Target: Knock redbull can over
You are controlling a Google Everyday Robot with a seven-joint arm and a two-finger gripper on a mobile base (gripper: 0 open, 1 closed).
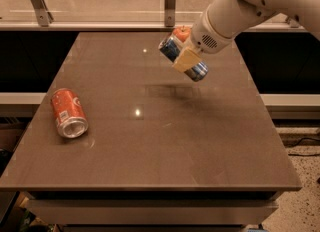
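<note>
The redbull can [171,49], slim and blue-and-silver, is tilted steeply and held in the air above the far right part of the brown table [150,141]. My gripper [186,60] is shut on it around its middle, with a tan finger pad [186,59] across the can's front. The can's lower end points down to the right and its shadow lies on the table beneath. My white arm comes in from the upper right.
An orange-red soda can [68,112] lies on its side at the table's left. A red apple [182,32] sits at the far edge, partly hidden behind the gripper. A glass rail with metal posts [170,1] runs behind the table.
</note>
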